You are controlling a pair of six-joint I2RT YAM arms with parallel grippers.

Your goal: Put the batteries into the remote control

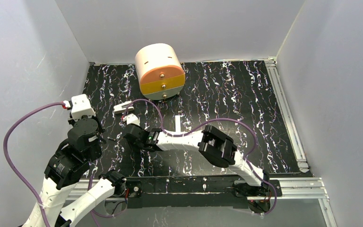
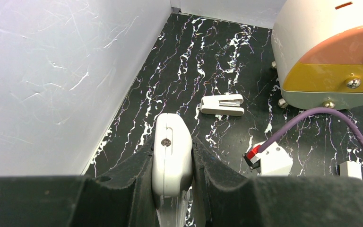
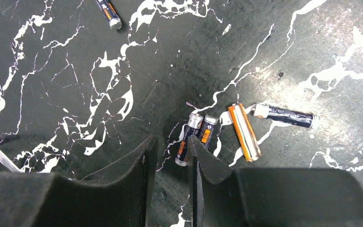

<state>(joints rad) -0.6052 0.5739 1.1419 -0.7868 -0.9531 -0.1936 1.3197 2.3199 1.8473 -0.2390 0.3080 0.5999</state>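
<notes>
Clamped tight in left gripper (image 2: 172, 143): remote control (image 2: 171, 163), on edge, at the table's (image 1: 227, 94) nine o'clock. Right gripper (image 3: 171, 140) narrowly parted, nothing between, low over batteries (image 3: 207, 132): two just beside its tips at two o'clock, two more further out at three, one far at eleven.

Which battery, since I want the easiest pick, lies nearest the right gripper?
The left battery of the side-by-side dark pair: its lower end sits beside the right gripper's fingertips. Its twin, the orange one and the rest lie farther off.

Smooth white plastic remote control (image 2: 171, 151)
</notes>
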